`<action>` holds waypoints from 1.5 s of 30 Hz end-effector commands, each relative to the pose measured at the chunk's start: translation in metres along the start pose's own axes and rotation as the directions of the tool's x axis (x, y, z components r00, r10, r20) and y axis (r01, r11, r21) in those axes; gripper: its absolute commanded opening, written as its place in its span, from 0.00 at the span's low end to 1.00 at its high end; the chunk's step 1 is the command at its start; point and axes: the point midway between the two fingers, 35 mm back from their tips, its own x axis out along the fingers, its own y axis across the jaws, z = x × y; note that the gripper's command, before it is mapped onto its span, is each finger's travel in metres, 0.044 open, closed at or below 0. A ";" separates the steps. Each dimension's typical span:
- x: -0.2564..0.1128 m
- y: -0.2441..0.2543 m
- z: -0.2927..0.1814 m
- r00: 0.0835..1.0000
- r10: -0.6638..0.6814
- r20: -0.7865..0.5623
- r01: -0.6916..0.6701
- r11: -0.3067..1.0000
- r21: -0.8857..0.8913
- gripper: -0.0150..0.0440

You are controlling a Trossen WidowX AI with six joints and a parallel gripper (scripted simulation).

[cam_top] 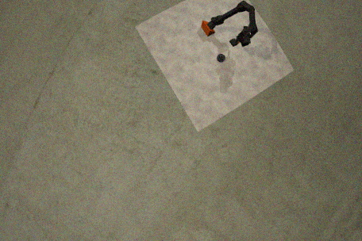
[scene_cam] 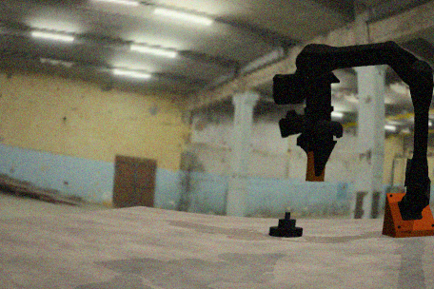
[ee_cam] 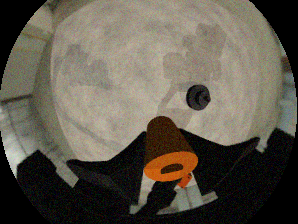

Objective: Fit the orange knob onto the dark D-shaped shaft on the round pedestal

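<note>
The orange knob [scene_cam: 315, 178] [ee_cam: 162, 140] is held between the two black fingers of my gripper [scene_cam: 319, 169] [ee_cam: 162, 132], which is shut on it. The knob hangs upright, well above the table. In the wrist view its ring-shaped end with the dark hole faces the camera; the hole's flat side is hard to make out. The round dark pedestal [cam_top: 221, 58] [scene_cam: 286, 233] [ee_cam: 192, 97] stands on the table, lower than the knob and to its left in the exterior view. Its thin shaft [scene_cam: 287, 215] [ee_cam: 206, 98] points up with nothing on it. In the top view the knob is hidden.
The arm's orange base [cam_top: 206, 28] [scene_cam: 404, 225] [ee_cam: 185, 180] stands to the right of the pedestal in the exterior view. The pale table top [cam_top: 186, 93] [scene_cam: 190, 263] carries the pedestal and the base, and the arm's shadow falls across it.
</note>
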 end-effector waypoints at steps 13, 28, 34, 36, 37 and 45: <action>0.009 -0.046 0.014 1.000 -0.006 0.004 0.006 1.000 0.001 0.25; 0.025 -0.091 0.023 1.000 -0.008 0.005 0.008 1.000 0.001 0.25; 0.032 -0.109 0.024 1.000 -0.008 0.005 0.008 1.000 0.000 0.25; 0.034 -0.115 0.025 1.000 -0.008 0.005 0.008 1.000 0.000 0.25; 0.036 -0.118 0.025 1.000 -0.008 0.005 0.008 1.000 0.000 0.25; 0.046 -0.142 0.025 1.000 -0.008 0.006 0.008 1.000 -0.001 0.25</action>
